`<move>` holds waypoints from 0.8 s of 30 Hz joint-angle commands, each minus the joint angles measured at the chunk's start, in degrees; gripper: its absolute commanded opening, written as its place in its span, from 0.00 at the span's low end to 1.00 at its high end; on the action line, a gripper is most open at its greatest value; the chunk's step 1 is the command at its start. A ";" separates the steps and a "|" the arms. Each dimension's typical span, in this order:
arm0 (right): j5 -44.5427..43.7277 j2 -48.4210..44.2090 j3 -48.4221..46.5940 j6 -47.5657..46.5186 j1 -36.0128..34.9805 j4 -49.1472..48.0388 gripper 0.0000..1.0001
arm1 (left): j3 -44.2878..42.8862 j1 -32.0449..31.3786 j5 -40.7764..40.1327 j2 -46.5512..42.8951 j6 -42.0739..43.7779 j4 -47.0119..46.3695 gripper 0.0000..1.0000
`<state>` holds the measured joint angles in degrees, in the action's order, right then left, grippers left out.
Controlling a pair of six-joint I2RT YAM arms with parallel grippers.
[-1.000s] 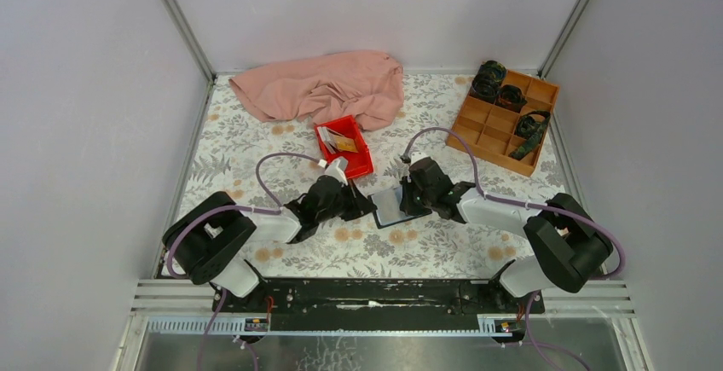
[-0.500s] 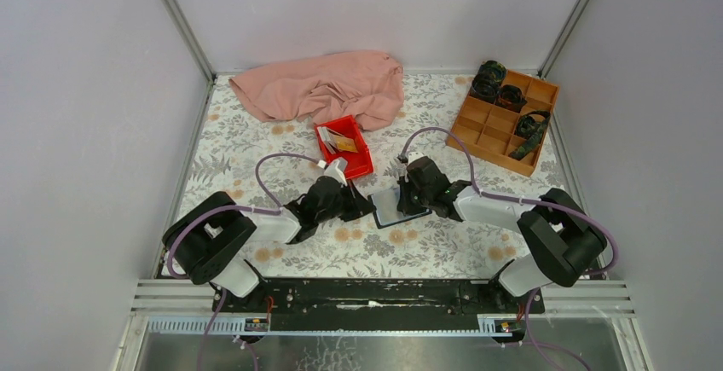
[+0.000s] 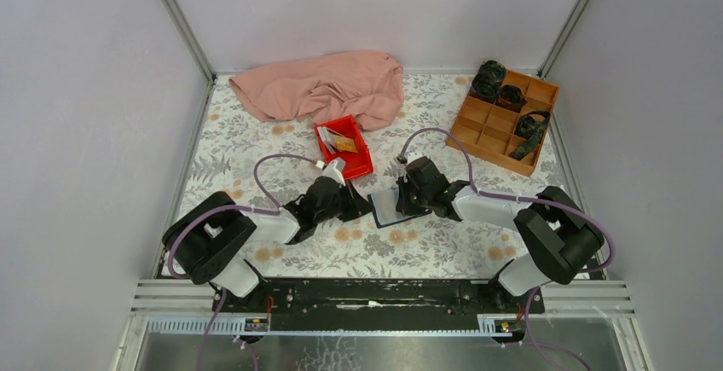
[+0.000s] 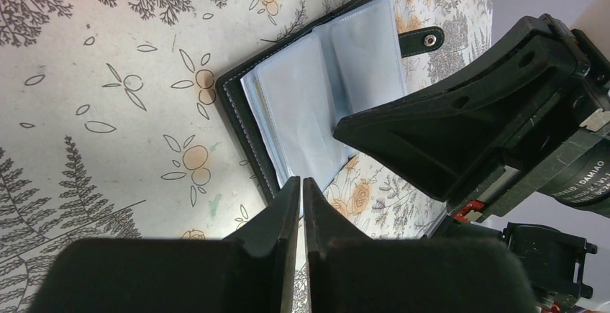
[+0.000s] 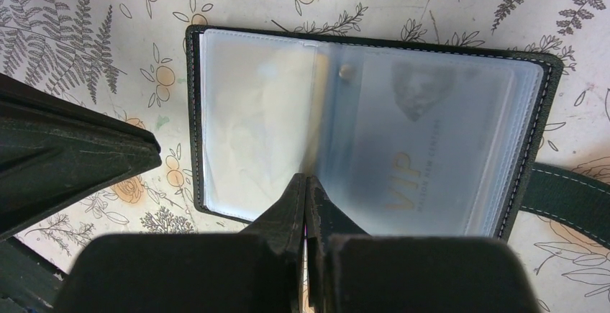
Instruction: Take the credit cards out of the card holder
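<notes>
Lying open on the floral table (image 3: 426, 252), the card holder (image 5: 360, 126) is found between the two grippers, its clear sleeve leaves fanned to either side of the fold. The right gripper (image 5: 306, 180) is seen fully closed, its tips set down at the near end of that fold, on the sleeves. Whether a leaf is pinched between the tips cannot be told. A pale card printed "VIP" (image 5: 424, 147) is visible inside the sleeve to the right of those tips. The left gripper (image 4: 301, 183) is held just beside the holder's outer black edge, apart from it. Its fingers are drawn almost together with only a thin slit left, and nothing is gripped in it. Farther back, a red tray (image 3: 362, 166) is seen with several loose cards (image 3: 339, 141) in it, white and orange-gold among them, well apart from the holder.
</notes>
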<state>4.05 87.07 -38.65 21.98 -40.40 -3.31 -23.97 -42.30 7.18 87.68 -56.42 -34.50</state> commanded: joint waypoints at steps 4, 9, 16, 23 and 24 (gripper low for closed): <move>-0.66 0.26 -0.64 0.52 -0.38 -0.56 0.00 | 0.04 0.47 0.76 1.32 0.39 -4.54 0.18; -0.56 0.09 -0.25 0.61 -0.38 -0.73 0.00 | -1.22 0.38 1.33 4.28 -0.24 -5.40 0.30; -1.16 -0.37 0.20 0.20 -0.38 -0.36 0.00 | -1.91 0.33 2.73 7.49 -1.34 -8.42 0.37; -1.31 -0.17 0.33 0.17 -0.38 -0.56 0.00 | -3.15 0.40 3.27 6.78 -1.12 -7.44 0.36; -1.37 -0.15 0.33 0.17 -0.32 -0.48 0.00 | -3.16 0.32 3.21 6.14 -1.02 -6.94 0.36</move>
<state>3.68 87.07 -38.59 22.33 -40.40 -3.33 -25.23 -42.30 9.67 94.87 -57.56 -39.24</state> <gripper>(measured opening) 0.011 0.364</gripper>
